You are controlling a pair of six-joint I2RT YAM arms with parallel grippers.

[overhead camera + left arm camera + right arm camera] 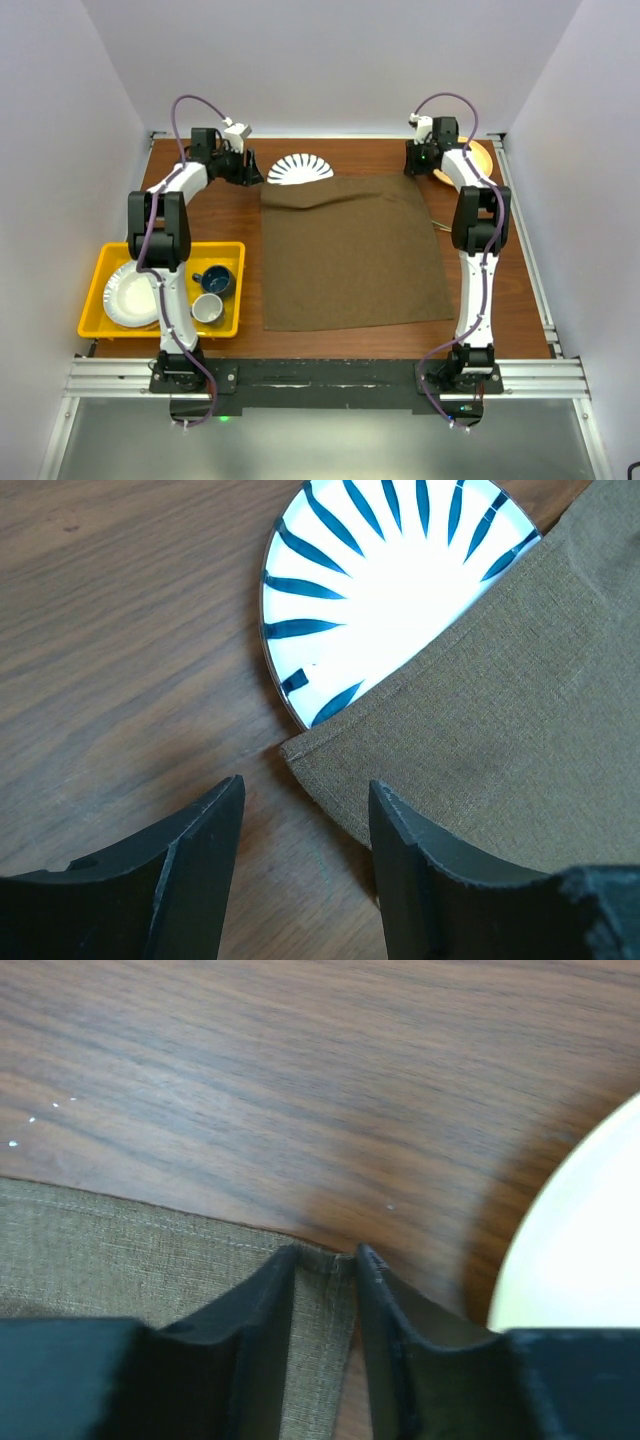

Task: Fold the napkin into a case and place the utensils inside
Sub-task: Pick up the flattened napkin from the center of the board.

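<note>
Napkin (pixel 350 250) was spread flat on table (pixel 515 300), its far-left corner draped over plate (pixel 300 168). Left gripper (pixel 305 800) was held jaws apart, that corner just ahead of the gap. Right gripper (pixel 328 1252) was set astride far-right corner, jaws nearly together; grip couldn't be confirmed.

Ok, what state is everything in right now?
Napkin: spread flat, unfolded, far left corner lying over the striped plate.
Left gripper: open, at that corner.
Right gripper: nearly closed around the far right corner; grip unclear.
Blue cup: upright in the tray.
White cup: upright in the tray.
</note>
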